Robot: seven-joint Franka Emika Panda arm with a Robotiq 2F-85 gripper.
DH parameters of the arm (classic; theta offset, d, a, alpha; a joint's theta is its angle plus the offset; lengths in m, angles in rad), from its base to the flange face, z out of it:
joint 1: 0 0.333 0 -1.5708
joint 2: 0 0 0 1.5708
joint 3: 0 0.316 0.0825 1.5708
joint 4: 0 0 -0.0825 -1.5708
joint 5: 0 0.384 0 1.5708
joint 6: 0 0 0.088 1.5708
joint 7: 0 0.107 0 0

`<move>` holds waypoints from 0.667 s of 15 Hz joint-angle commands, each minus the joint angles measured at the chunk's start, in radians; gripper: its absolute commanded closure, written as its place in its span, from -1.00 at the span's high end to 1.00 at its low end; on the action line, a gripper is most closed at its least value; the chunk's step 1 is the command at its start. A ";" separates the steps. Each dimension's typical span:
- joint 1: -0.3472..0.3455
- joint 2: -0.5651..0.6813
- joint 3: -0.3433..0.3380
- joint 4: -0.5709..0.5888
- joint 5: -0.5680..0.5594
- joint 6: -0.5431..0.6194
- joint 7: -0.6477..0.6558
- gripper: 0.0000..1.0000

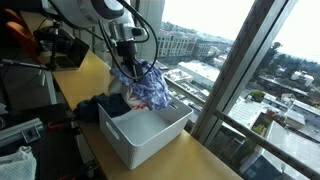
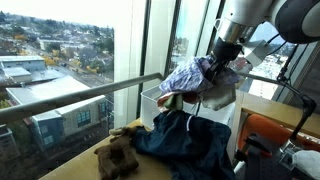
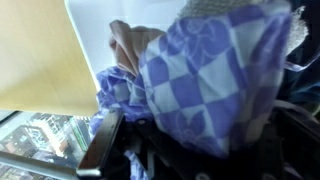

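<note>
Cloth position: I see the checked cloth (image 1: pixel 146 88) hanging straight below the gripper (image 1: pixel 131 64). Its top is bunched between the fingers and the rest droops free.
Cloth over bin: in both exterior views it hangs above the white bin (image 1: pixel 150 135), toward the bin's far rim. I cannot tell whether its lowest fold touches that rim.
Gripper state: the jaws are drawn in and clamped on the checked cloth, not fully together, with fabric filling the gap.
Wrist view: blue-and-white checks fill most of my picture. 1 dark finger (image 3: pixel 100 150) shows at the lower left, pressed against the fabric.
Beside the bin: a dark blue garment (image 2: pixel 190 140) lies heaped on the table (image 1: pixel 215 160), up against the bin's side.
Further along: in an exterior view a brown bundle (image 2: pixel 118 152) lies just beside that garment, near the table's edge.
Backdrop: the window (image 1: pixel 250 50) runs along the table, close behind the bin.
</note>
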 commanded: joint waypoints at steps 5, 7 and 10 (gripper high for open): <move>0.103 0.310 -0.083 0.132 -0.244 0.009 0.212 -0.90; 0.140 0.384 -0.095 0.169 -0.268 -0.011 0.259 -0.09; 0.193 0.402 -0.096 0.164 -0.264 -0.013 0.303 0.20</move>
